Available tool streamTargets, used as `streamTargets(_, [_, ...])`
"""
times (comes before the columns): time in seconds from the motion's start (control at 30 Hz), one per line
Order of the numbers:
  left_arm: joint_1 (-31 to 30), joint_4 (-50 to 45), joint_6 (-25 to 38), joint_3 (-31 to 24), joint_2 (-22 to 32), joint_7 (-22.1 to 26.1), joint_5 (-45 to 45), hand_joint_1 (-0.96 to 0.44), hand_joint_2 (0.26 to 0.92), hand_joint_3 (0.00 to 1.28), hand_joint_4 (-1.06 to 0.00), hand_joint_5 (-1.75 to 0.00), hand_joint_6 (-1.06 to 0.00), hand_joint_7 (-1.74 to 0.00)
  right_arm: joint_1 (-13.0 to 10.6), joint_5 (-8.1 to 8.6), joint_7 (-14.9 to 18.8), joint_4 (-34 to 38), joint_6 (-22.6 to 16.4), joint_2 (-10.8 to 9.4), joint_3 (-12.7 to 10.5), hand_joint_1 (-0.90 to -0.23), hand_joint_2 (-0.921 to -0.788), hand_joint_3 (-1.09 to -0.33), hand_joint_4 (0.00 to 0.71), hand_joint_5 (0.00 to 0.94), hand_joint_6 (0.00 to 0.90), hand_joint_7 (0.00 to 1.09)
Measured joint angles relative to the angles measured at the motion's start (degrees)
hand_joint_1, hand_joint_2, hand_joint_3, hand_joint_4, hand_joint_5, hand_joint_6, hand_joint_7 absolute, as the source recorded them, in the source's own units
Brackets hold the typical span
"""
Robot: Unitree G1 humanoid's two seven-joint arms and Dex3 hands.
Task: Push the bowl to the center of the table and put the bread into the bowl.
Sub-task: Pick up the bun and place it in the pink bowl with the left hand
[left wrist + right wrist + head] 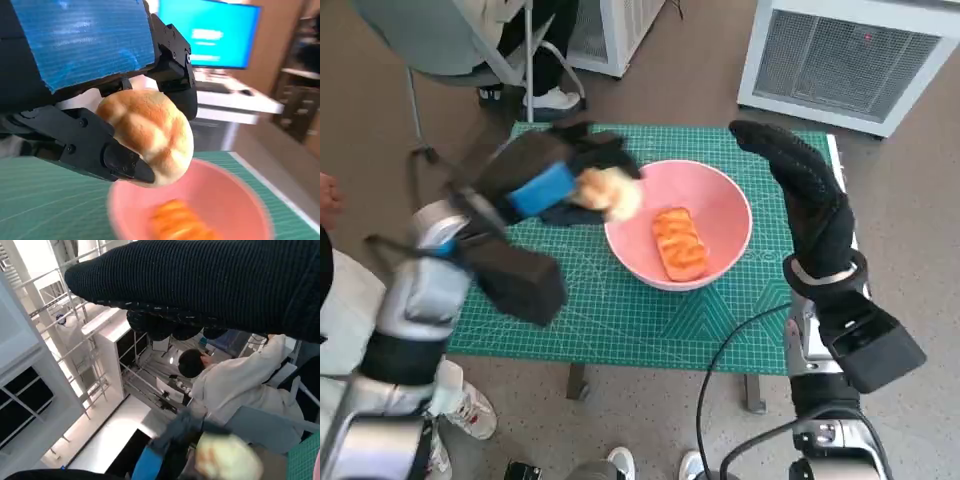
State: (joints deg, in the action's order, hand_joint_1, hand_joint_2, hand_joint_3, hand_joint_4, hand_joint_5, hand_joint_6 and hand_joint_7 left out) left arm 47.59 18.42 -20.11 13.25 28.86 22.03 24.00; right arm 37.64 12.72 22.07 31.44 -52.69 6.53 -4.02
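— Two robot hands are over the worktop, yes? What covers it?

— A green cutting mat with a pale grid. The left robot hand is above the mat's far-left part and pinches a round bread roll between its black fingers. The roll is in the air, just at the rim of the pink bowl, on the side nearest to this hand.

— And the bowl itself?

— It stands on the mat between the two hands, a little toward the far edge. An orange, ridged piece of bread lies inside it already.

— The right robot hand?

— It is raised just beside the bowl, holding nothing, with the gloved fingers stretched out flat and pointing away from the robot.

— What is around?

— Brown floor, a white grilled unit beyond the right hand, and a grey chair with a person's feet beyond the left one. The right wrist view shows a person in pale clothes by white shelving.
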Motion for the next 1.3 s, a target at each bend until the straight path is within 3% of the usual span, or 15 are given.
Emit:
streamTargets(0.17, [4.3, 9.0, -2.8, 2.0, -3.6, -2.3, 0.8, 0.00, 0.921, 0.13, -0.62, -1.14, -0.55, -1.34, -0.3, -0.05, 0.0, -0.5, 0.1, 0.0, 0.0, -0.571, -0.921, -0.809, 0.236, 0.209, -0.001, 0.75])
streamTargets(0.23, [5.4, 12.1, -3.3, 2.6, -4.6, -2.7, 0.9, 0.00, 0.921, 0.22, -0.52, -1.26, -0.45, -1.42, -0.4, -0.09, 0.0, -0.8, 0.1, 0.1, 0.0, -0.571, -0.921, -0.807, 0.232, 0.216, -0.001, 0.74])
streamTargets(0.27, [5.6, 13.1, -3.3, 2.8, -4.9, -2.7, 0.9, 0.00, 0.907, 0.22, -0.45, -1.12, -0.40, -1.29, -0.4, -0.12, 0.0, -0.9, 0.1, 0.1, 0.0, -0.571, -0.921, -0.806, 0.232, 0.218, -0.001, 0.74])
streamTargets(0.33, [6.0, 14.7, -2.2, 3.7, -5.4, -1.8, 1.1, -0.03, 0.896, 0.15, -0.33, -0.52, -0.30, -0.75, -0.6, -0.19, 0.0, -1.2, 0.1, 0.2, -0.1, -0.572, -0.921, -0.803, 0.230, 0.224, -0.001, 0.73])
streamTargets(0.37, [6.1, 15.1, -1.2, 4.2, -5.6, -0.9, 1.3, -0.05, 0.892, 0.11, -0.29, -0.33, -0.27, -0.58, -0.7, -0.23, 0.0, -1.2, 0.1, 0.2, -0.2, -0.572, -0.921, -0.801, 0.229, 0.226, -0.001, 0.73])
streamTargets(0.43, [6.1, 15.3, 1.7, 5.3, -5.8, 1.5, 2.0, -0.08, 0.891, 0.07, -0.24, -0.17, -0.25, -0.40, -0.7, -0.35, 0.0, -1.3, 0.1, 0.3, -0.3, -0.572, -0.921, -0.800, 0.229, 0.229, -0.001, 0.73])
streamTargets(0.53, [6.0, 15.1, 5.7, 6.5, -6.0, 4.6, 2.8, -0.12, 0.890, 0.04, -0.19, -0.06, -0.24, -0.27, -0.9, -0.55, -0.1, -1.5, 0.1, 0.5, -0.5, -0.572, -0.921, -0.797, 0.228, 0.232, -0.001, 0.72])
streamTargets(0.67, [5.8, 14.4, 8.7, 7.0, -6.1, 6.1, 3.0, -0.18, 0.892, 0.02, -0.15, -0.01, -0.23, -0.20, -0.9, -0.68, -0.2, -1.6, 0.1, 0.9, -0.7, -0.570, -0.921, -0.795, 0.227, 0.236, -0.001, 0.72])
streamTargets(0.83, [5.4, 14.1, 7.4, 6.7, -6.0, 4.6, 2.9, -0.26, 0.910, 0.02, -0.13, 0.00, -0.21, -0.16, -0.9, -1.18, -0.6, -1.5, 0.0, 1.2, -1.1, -0.576, -0.921, -0.793, 0.226, 0.240, -0.001, 0.72])
streamTargets(1.1, [2.6, 15.8, -1.2, 2.5, -7.4, -4.7, -0.7, -0.31, 0.920, 0.10, -0.14, -0.01, -0.22, -0.15, -0.9, -1.96, -1.6, -1.2, -0.4, 1.2, -1.5, -0.576, -0.921, -0.791, 0.224, 0.242, -0.001, 0.72])
streamTargets(1.3, [-0.1, 15.6, -4.3, -2.3, -10.0, -10.3, -5.9, -0.32, 0.921, 0.17, -0.20, -0.03, -0.26, -0.15, -0.7, -2.41, -2.2, -1.1, -0.4, 1.2, -1.5, -0.580, -0.921, -0.788, 0.224, 0.242, -0.001, 0.72])
